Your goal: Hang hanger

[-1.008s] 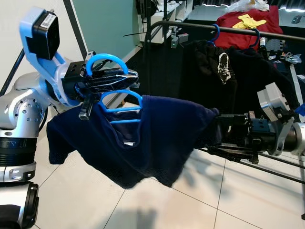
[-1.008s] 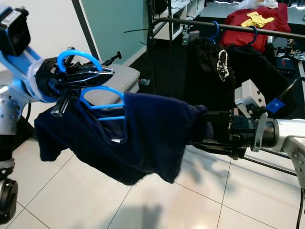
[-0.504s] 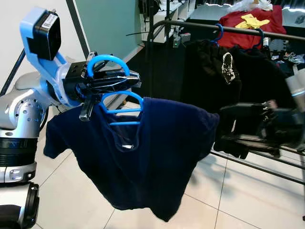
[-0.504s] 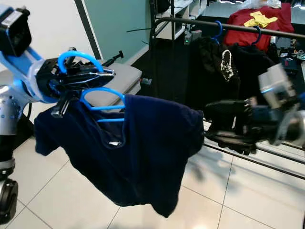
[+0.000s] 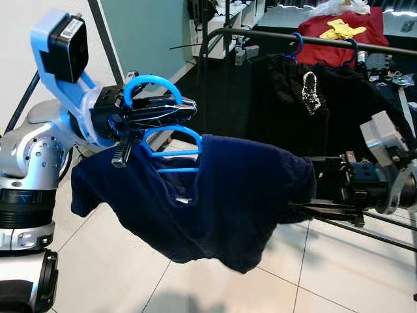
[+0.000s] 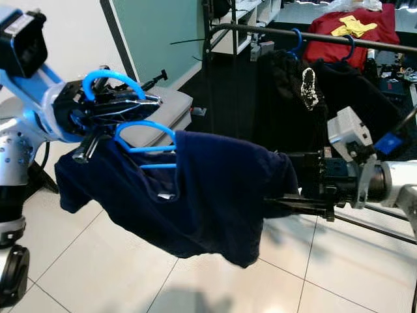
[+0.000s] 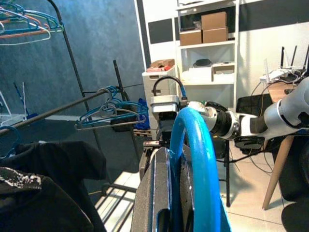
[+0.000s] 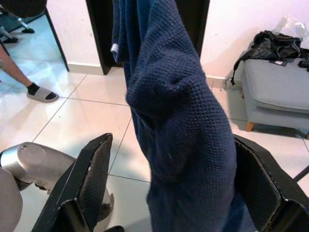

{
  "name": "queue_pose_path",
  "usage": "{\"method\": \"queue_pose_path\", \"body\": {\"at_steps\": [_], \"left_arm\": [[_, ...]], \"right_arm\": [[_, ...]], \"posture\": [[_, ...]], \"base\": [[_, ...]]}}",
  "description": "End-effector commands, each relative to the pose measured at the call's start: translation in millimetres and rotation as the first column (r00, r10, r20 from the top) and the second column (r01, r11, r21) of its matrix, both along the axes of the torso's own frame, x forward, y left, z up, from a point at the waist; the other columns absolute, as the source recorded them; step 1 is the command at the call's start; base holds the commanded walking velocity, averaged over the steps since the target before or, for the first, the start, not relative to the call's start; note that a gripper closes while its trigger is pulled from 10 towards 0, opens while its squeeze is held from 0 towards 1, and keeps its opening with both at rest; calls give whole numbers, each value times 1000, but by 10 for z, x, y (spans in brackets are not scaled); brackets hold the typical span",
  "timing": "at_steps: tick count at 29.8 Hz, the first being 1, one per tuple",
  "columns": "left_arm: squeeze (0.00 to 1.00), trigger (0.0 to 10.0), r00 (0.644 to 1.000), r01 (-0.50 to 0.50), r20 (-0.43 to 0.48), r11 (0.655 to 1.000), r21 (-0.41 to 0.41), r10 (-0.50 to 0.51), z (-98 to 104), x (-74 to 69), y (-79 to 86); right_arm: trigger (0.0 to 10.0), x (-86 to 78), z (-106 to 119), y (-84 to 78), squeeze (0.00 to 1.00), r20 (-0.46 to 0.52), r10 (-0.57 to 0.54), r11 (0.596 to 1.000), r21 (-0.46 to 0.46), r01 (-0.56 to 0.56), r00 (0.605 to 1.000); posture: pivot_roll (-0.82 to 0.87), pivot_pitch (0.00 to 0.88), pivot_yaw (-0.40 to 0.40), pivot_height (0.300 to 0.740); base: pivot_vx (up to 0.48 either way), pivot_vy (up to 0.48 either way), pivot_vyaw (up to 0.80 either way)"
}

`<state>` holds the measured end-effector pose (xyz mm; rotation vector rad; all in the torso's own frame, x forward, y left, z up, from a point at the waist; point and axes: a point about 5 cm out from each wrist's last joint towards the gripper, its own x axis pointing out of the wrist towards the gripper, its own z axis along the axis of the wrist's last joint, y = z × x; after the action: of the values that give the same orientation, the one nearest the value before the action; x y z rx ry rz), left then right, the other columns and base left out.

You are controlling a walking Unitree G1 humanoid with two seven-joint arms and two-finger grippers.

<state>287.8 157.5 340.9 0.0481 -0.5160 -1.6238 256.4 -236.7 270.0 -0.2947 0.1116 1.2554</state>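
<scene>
— Since half a second ago: right gripper (image 6: pixel 287 189) back under the navy shirt (image 5: pixel 221 202), right shoulder of cloth lifted again, hem no longer hanging long

— Right fingers?

— Spread wide, shirt fabric bunched between them, seen from the right wrist; not clamped

— Left side?

— Left gripper (image 5: pixel 186 109) closed on the blue hanger (image 5: pixel 159 117), gripping at the hook's base, hook arching above the fingers. Shirt hangs on that hanger, collar at the triangle, left sleeve drooping over white floor tiles (image 5: pixel 98 274)

— Further off?

— Black clothes rail (image 5: pixel 313 40) behind, well apart from the held hanger; dark garments (image 5: pixel 306 98) on it on blue hooks. Grey ottoman (image 8: pixel 275 96) by the wall, a person's sandalled foot (image 8: pixel 41 93) across the floor from it
</scene>
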Motion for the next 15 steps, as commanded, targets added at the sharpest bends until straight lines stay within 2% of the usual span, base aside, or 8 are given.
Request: {"method": "queue_pose_path", "body": {"at_steps": [1,2,3,4,5,6,8,15], "left_arm": [[0,0,999,30,40,1000,0,-30,81,-53,-30],[0,0,999,30,40,1000,0,-30,81,-53,-30],[0,0,999,32,41,1000,-1,-31,84,-53,-32],[0,0,999,32,42,999,-2,-32,87,-53,-33],[0,0,999,32,42,999,-2,-32,87,-53,-33],[0,0,999,32,43,999,-3,-31,88,-53,-33],[0,0,999,27,45,1000,-4,-27,89,-48,-28],[0,0,999,-2,49,1000,-10,3,102,-24,23]], "right_arm": [[10000,2,-2,75,0,12,25,1000,-7,-25,1000],[10000,2,-2,75,0,12,25,1000,-7,-25,1000],[8784,11,-2,81,0,12,22,1000,-1,-22,1000],[3059,16,3,79,0,14,17,1000,5,-17,1000],[3059,16,3,79,0,14,17,1000,5,-17,1000],[471,19,8,73,0,19,12,1000,9,-12,1000],[0,26,18,66,0,29,6,1000,13,-6,1000],[0,52,52,31,0,61,-24,1000,16,23,998]], "posture": [[-56,83,84,740],[-56,83,84,740],[-56,83,84,740],[-56,83,84,740],[-56,83,84,740],[-56,83,84,740],[-58,82,84,740],[-61,81,84,740]], "base": [[0,0,0],[0,0,0],[0,0,0],[0,0,0],[0,0,0],[0,0,0],[0,0,0],[0,0,0]]}}
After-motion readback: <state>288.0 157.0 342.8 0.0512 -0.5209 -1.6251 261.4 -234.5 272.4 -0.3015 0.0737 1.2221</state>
